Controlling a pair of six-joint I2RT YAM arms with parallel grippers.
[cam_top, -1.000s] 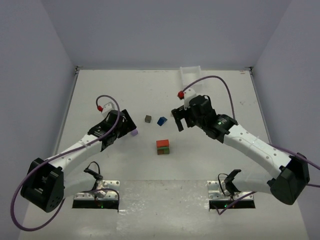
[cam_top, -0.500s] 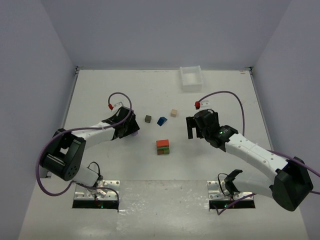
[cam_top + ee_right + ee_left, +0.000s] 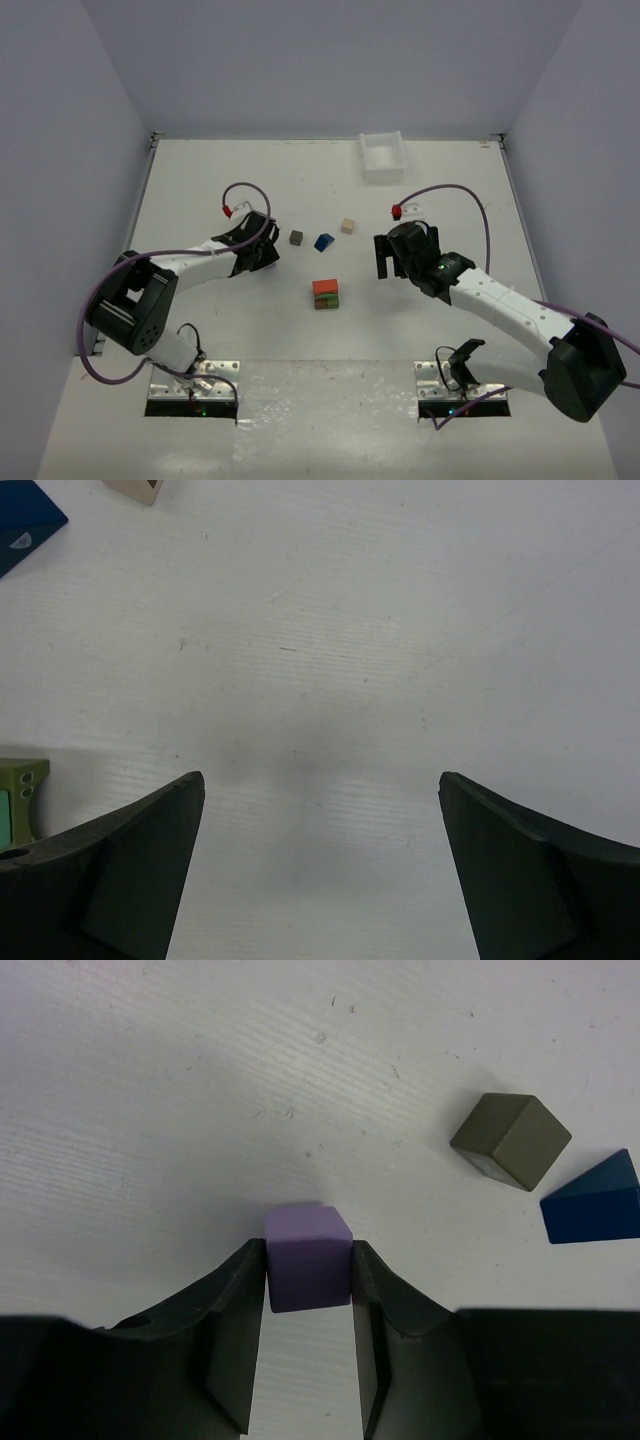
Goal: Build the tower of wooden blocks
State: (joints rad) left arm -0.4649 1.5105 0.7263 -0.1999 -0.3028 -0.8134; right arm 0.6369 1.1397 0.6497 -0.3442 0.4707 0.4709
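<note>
A purple wood block sits on the table between my left gripper's fingers, which press on both its sides; in the top view that gripper covers the block. The tower is a red-orange block on a green and brown one at mid-table. A grey-olive cube, a blue roof-shaped block and a beige cube lie behind it. My right gripper stands open over bare table, right of the tower.
A white plastic tray stands at the back edge, right of centre. In the right wrist view the tower's green side shows at the left edge. Both arm bases sit at the near edge.
My left gripper has closed onto the purple block. My right arm drew back to the right, uncovering the beige cube on the table, then held still.
</note>
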